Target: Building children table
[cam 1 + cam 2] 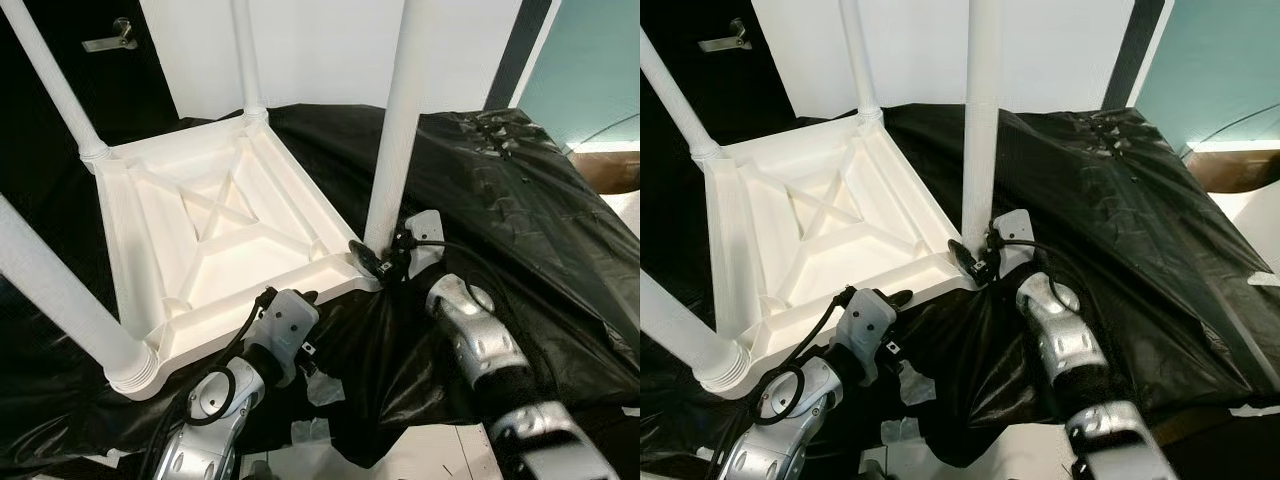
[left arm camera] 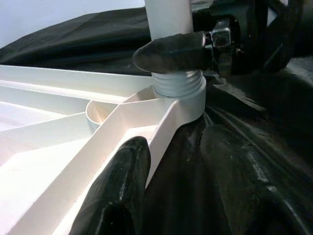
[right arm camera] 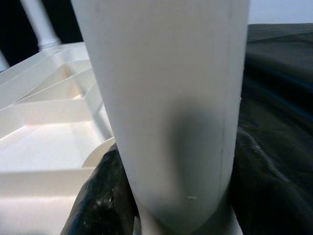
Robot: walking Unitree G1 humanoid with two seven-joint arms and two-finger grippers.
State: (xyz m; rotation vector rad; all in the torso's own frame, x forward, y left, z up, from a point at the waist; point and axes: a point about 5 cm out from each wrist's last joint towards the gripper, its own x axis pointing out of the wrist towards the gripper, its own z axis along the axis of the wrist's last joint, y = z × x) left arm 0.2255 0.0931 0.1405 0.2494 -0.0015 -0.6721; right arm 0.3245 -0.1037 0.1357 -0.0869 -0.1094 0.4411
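Table (image 1: 215, 235), white plastic and turned upside down, lies on a black sheet (image 1: 520, 210) with four legs standing up from its corners. Right gripper (image 1: 375, 262) has its fingers clenched around the near-right leg (image 1: 398, 120) just above its threaded socket. Left gripper (image 2: 176, 161) straddles the table's near rim, fingers released.

A crumpled black plastic sheet (image 1: 520, 200) covers the work table. At the far side stands a white wall (image 1: 320, 50), with a dark door and its metal handle (image 1: 112, 38) far left, and a teal panel (image 1: 590, 70) far right.
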